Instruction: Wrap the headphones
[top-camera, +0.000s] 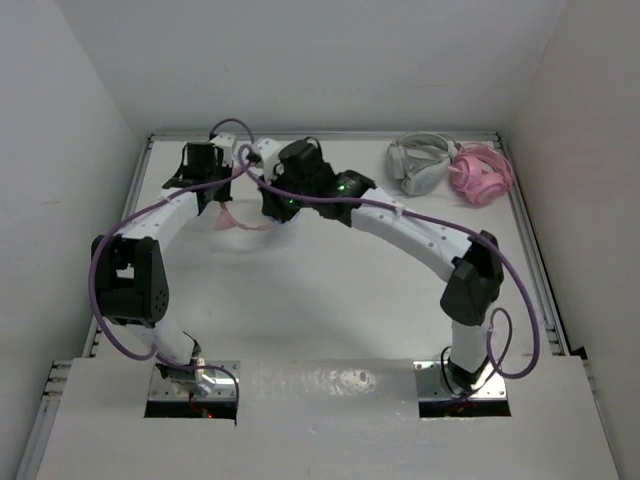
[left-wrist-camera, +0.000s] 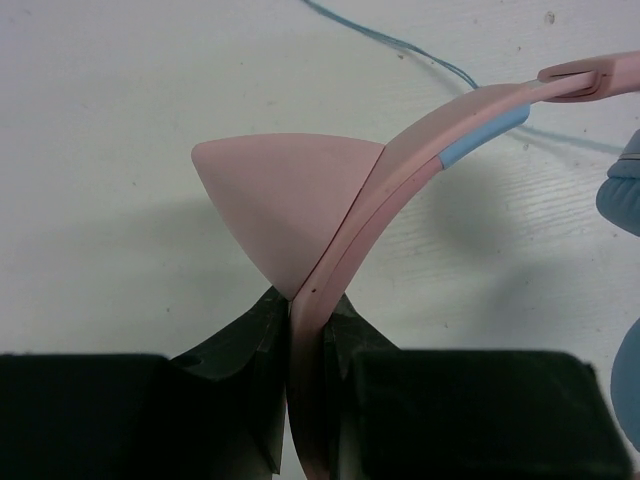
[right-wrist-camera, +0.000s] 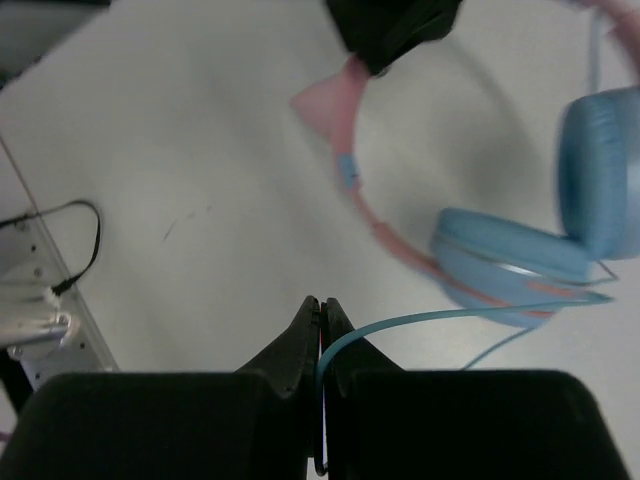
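Note:
The headphones have a pink headband (left-wrist-camera: 400, 150) with a pointed ear bump (left-wrist-camera: 280, 205) and light blue ear cups (right-wrist-camera: 510, 265). My left gripper (left-wrist-camera: 305, 330) is shut on the headband just below the bump and holds it off the table. In the top view only a pink part (top-camera: 238, 222) shows, below the left gripper (top-camera: 222, 198). My right gripper (right-wrist-camera: 321, 310) is shut on the thin light blue cable (right-wrist-camera: 450, 318), which runs right toward the lower ear cup. The right gripper (top-camera: 275, 210) sits close beside the left one at the back of the table.
Grey-white headphones (top-camera: 420, 165) and all-pink headphones (top-camera: 482, 172) lie at the back right. White walls enclose the table on three sides. A black wire (right-wrist-camera: 70, 230) and a metal rail run along the table's edge in the right wrist view.

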